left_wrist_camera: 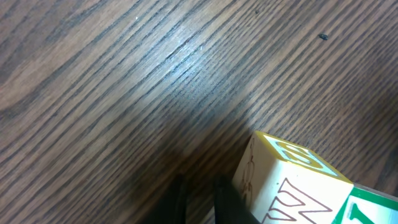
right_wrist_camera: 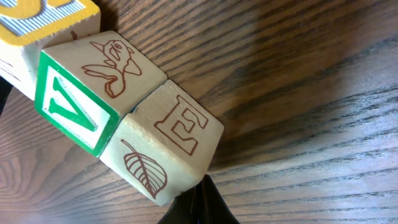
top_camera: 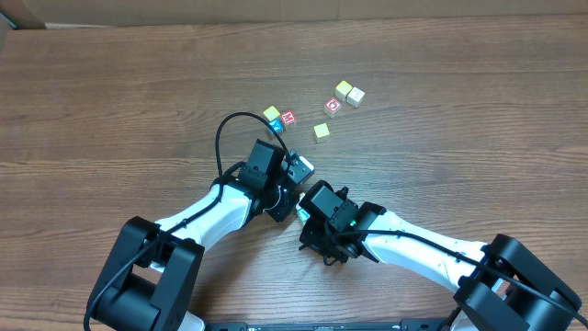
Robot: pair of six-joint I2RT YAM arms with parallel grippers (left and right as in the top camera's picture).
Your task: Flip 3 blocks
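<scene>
Showing cream blocks (right_wrist_camera: 177, 127), green V, brown E; left hand (left_wrist_camera: 199, 202) ajar; right hand (right_wrist_camera: 199, 208) together

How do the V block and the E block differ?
The V block has a green-framed face with a green letter; the E block shows only red-brown outlines. The V block carries an animal drawing, the E block a leaf. Both are pale wooden cubes, touching side by side.

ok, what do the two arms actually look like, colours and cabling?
They match: white tube links between chunky black joint housings, on black bases. The left arm has a black cable looping out above its wrist. The right arm has a thin black cable running along its white link. The left fingers and right fingers look dark, near black.
</scene>
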